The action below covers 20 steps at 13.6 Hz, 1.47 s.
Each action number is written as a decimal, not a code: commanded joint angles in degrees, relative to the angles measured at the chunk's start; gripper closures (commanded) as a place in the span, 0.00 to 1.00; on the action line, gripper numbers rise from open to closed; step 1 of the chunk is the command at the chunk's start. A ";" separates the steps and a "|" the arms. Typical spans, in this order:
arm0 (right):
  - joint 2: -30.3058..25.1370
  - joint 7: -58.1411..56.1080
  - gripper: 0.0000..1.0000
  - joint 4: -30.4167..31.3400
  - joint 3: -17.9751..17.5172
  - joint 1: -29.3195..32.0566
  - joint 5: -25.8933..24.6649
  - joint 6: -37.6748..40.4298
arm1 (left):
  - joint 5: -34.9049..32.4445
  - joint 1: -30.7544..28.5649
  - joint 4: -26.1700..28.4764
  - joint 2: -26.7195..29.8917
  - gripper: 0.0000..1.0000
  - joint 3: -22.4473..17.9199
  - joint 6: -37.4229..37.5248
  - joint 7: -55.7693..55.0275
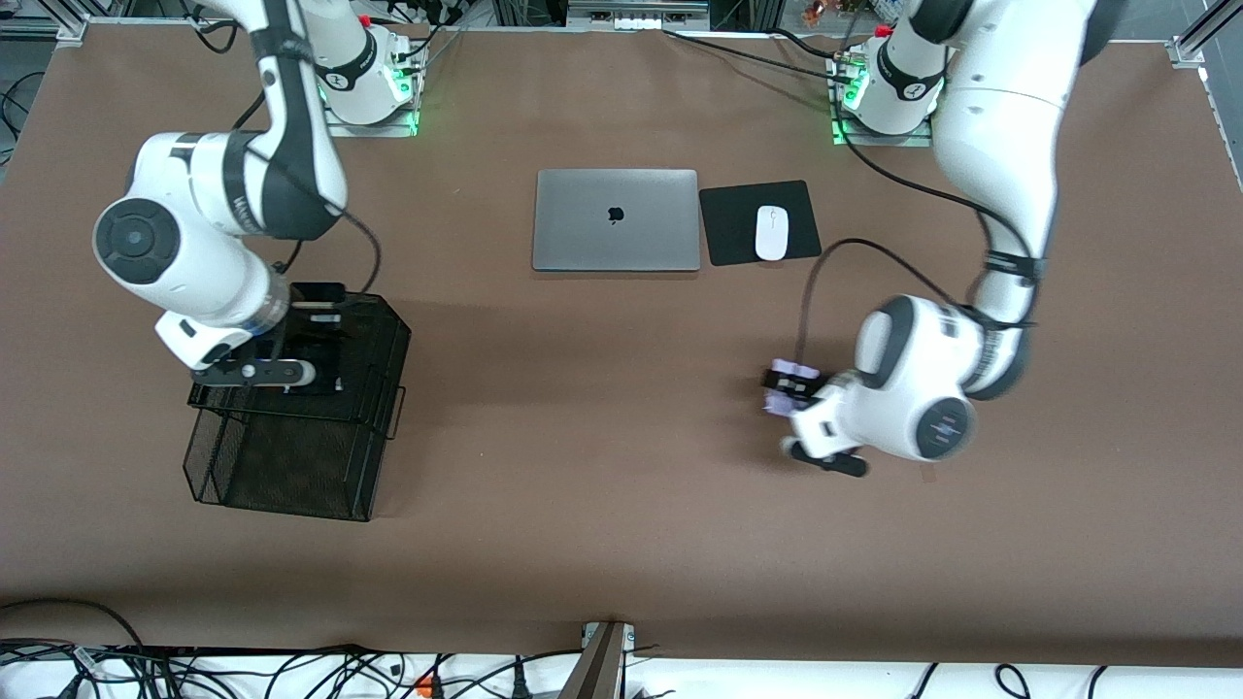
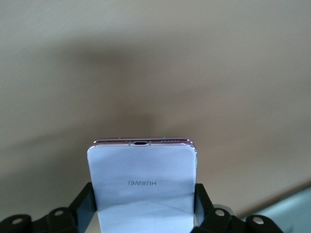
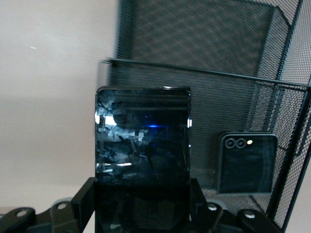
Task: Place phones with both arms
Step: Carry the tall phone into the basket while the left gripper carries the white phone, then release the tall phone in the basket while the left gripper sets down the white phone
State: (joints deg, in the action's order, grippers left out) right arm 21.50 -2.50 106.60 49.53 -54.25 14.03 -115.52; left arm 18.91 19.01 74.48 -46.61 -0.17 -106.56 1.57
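Note:
My right gripper (image 1: 313, 342) (image 3: 142, 194) is shut on the long slim black phone (image 1: 319, 291) (image 3: 142, 136) and holds it over the black mesh basket (image 1: 282, 466) (image 3: 204, 43) at the right arm's end of the table. The small squarish black phone (image 3: 248, 162) lies inside the basket; the front view does not show it. My left gripper (image 1: 791, 386) (image 2: 144, 194) is shut on the pale lavender-white phone (image 1: 796, 370) (image 2: 143, 174) and holds it above the bare table toward the left arm's end.
A closed grey laptop (image 1: 616, 219) lies mid-table near the robots' bases. Beside it, toward the left arm's end, a white mouse (image 1: 771, 233) sits on a black pad (image 1: 728, 228). Cables run along the table's edge nearest the front camera.

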 commanded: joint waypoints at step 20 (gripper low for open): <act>4.67 15.73 0.00 -21.59 1.01 -7.86 4.08 16.29 | -14.60 8.71 0.49 18.82 0.00 -16.36 14.25 -0.94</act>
State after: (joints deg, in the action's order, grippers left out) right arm 23.54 7.09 87.73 50.68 -57.75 17.18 -100.25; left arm 5.79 32.57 73.13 -32.62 -16.26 -95.91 -8.51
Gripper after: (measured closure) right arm 0.000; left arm 0.000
